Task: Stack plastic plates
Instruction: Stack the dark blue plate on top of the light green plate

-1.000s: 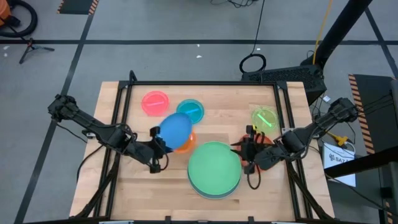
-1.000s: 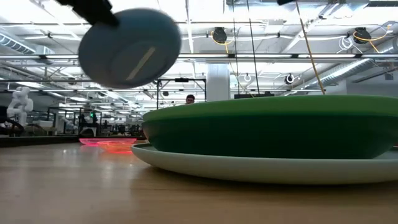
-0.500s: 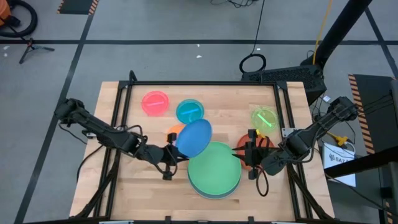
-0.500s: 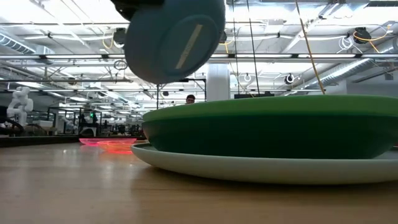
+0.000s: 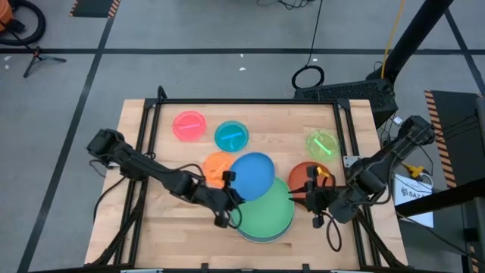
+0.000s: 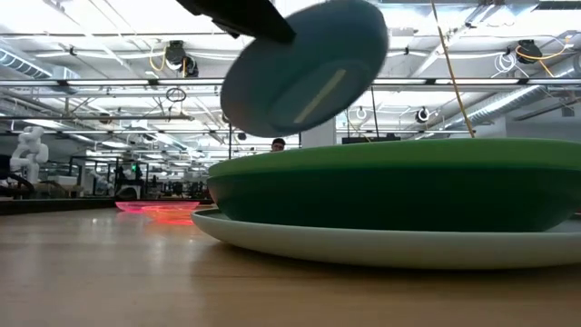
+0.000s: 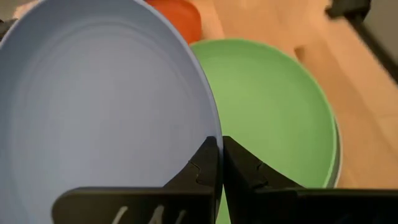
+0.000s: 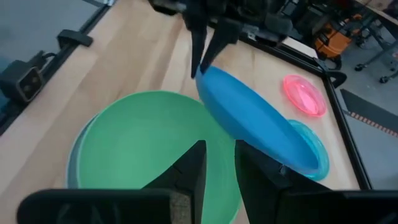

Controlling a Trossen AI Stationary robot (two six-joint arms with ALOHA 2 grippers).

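Note:
My left gripper (image 5: 235, 202) is shut on a medium blue plate (image 5: 252, 173), held in the air over the far-left part of a stack of large plates with a light green one (image 5: 263, 210) on top. In the low view the blue plate (image 6: 304, 68) hangs tilted above the stack (image 6: 399, 186). My right gripper (image 5: 309, 199) is mostly shut and empty, just right of the stack and near a red-orange plate (image 5: 305, 173) that rests on the table. My left gripper pinches the blue plate's rim (image 7: 211, 127) between its two fingers, one on the inner face and one underneath. The fingers come from the table's near left, slanting. The plate is lifted clear and tilted, its far side lower (image 8: 261, 124).
A small orange plate (image 5: 216, 164) lies left of the blue one. Small pink (image 5: 189, 125), cyan (image 5: 231, 136) and lime (image 5: 323, 144) plates lie along the far side. The table has a dark frame (image 5: 242, 101) at its far edge.
My left gripper has carried the blue plate toward the table's right and near edges, from above the orange plate to over the green stack, and the plate has tipped more. My right gripper has drawn back toward the near edge, uncovering the red-orange plate.

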